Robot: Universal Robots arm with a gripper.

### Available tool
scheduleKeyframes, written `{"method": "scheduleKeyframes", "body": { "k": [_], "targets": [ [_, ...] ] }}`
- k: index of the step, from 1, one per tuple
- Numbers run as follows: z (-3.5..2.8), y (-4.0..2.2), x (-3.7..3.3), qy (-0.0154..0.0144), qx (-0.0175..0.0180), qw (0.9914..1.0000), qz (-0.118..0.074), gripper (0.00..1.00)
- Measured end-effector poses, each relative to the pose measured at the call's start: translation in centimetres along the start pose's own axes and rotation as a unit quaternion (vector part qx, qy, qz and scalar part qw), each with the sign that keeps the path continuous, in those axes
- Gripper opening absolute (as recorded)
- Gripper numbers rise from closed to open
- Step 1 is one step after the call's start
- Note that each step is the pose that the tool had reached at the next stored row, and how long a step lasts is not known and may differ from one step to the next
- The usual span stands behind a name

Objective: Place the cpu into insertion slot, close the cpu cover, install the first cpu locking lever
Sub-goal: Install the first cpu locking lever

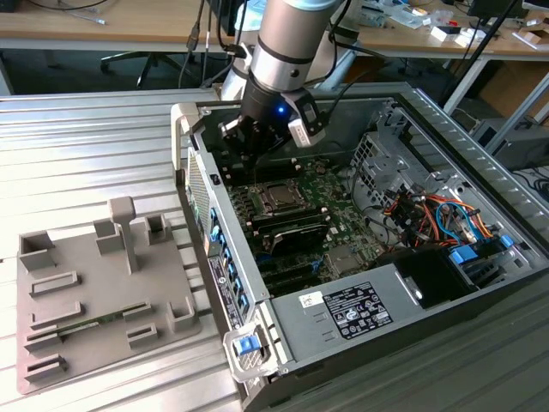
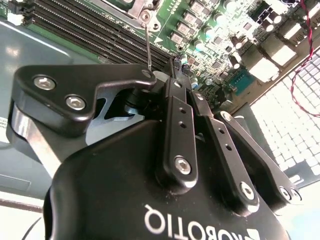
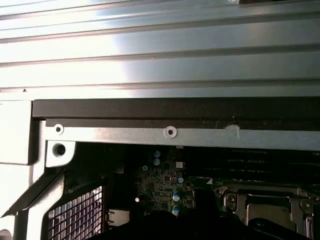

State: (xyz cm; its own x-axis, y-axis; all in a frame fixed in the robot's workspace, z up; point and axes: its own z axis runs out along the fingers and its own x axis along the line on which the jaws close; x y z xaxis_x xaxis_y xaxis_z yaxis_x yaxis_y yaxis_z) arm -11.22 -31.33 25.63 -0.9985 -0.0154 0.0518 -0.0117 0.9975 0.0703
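The arm's gripper point(image 1: 257, 144) hung inside the open computer case point(image 1: 225, 257), just above the board and a little beyond the insertion slot point(image 1: 280, 211), towards the case's rear wall. The cpu point(image 1: 280, 198) appeared to sit in that slot already, with the cpu cover point(image 3: 260, 192) seemingly lying flat over it, so the first two steps looked done and the locking lever was most likely the step in hand. In the second wrist view the fingers point(image 2: 172, 82) were drawn fully together with nothing gripped between them. A thin wire lever point(image 2: 148, 47) stood up close beside their tips; whether it touched them could not be told. By my reading, the closed fingers served as a pusher, and the lever step called for a steady, well-aimed press that kept the springy wire from slipping off, and clear of the memory slots point(image 2: 95, 27) near the insertion slot.
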Motion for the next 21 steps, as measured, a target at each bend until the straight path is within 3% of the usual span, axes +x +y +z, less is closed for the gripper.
{"method": "scheduleKeyframes", "body": {
  "k": [5, 21],
  "targets": [
    [0.11, -0.02, -1.00, 0.0012, 0.0009, 0.99985, -0.017, 0.11],
    [0.21, -0.02, -2.38, 0.0018, 0.0014, 0.99966, -0.026, 0.11]
  ]
}}
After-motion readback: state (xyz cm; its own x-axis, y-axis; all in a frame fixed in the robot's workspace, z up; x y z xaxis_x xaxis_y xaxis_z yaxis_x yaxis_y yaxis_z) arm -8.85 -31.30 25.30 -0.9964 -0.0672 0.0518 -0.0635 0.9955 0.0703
